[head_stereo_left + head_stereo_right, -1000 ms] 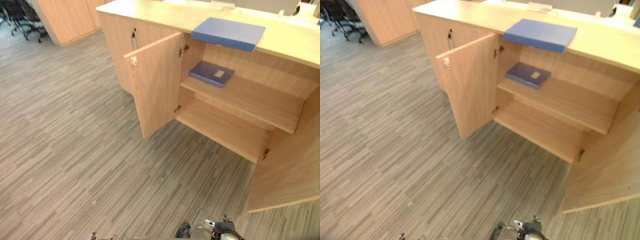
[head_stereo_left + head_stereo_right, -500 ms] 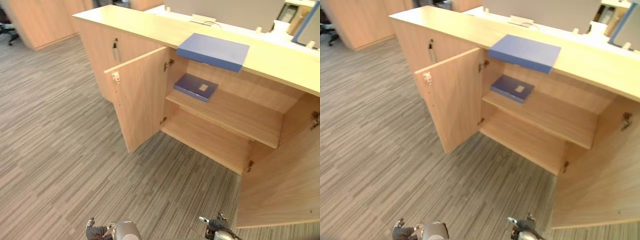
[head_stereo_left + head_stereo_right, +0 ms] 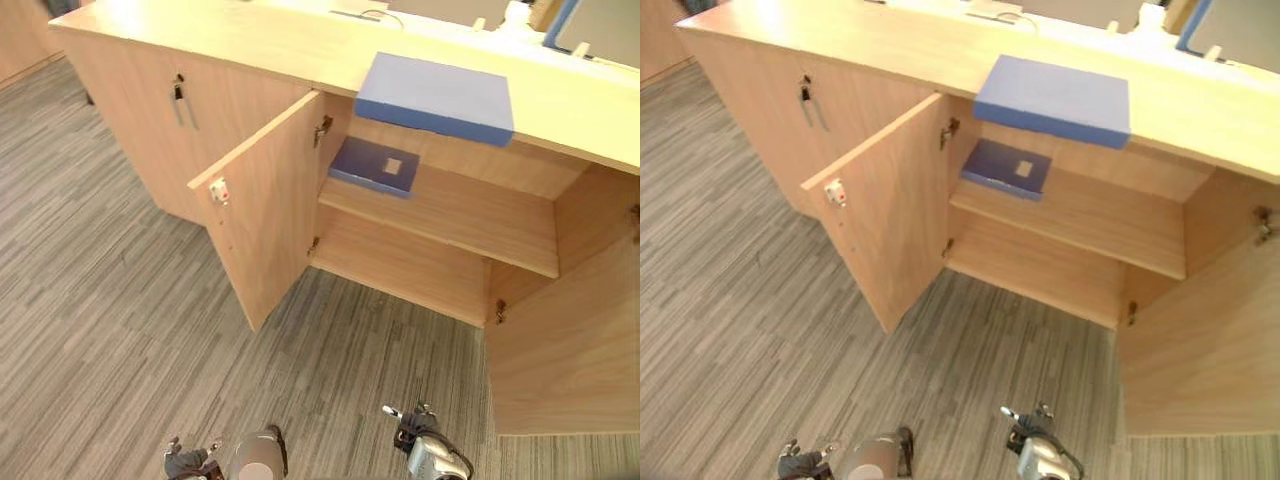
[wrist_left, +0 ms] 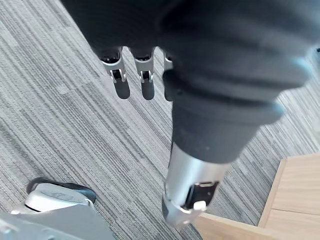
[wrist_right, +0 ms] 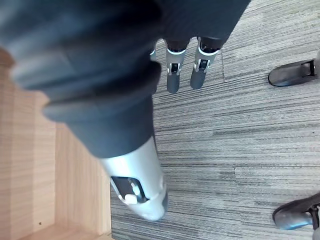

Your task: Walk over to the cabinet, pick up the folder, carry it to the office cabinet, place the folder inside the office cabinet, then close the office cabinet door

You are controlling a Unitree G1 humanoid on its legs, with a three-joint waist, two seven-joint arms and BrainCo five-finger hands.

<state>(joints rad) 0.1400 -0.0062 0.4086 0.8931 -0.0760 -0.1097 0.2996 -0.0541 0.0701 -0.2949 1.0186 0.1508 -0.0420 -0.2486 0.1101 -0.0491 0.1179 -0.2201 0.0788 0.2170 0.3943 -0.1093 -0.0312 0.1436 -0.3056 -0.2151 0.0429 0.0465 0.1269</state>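
Robot stands on the striped grey carpet, facing the light-wood cabinet. Both arms hang low by its sides.

Left hand: fingers straight, relaxed, pointing down at the carpet, nothing held. Right hand: same, fingers loose and straight over the carpet, empty, w/ light wood just beside it.

The folder, thick and blue, lies flat on the cabinet's top surface at approx. 1 o'clock from the robot. Its near edge overhangs the front lip, right above the open compartment. Well apart from both hands.

Cabinet is open: left door swung out toward the robot at approx. 11 o'clock, right door swung out at approx. 2 o'clock. Inside, an upper shelf and a bottom board. A thinner blue folder w/ a pale label lies flat on the left end of that shelf, just under the thick one.

At 10 o'clock, the next door along is closed, w/ a dark handle.
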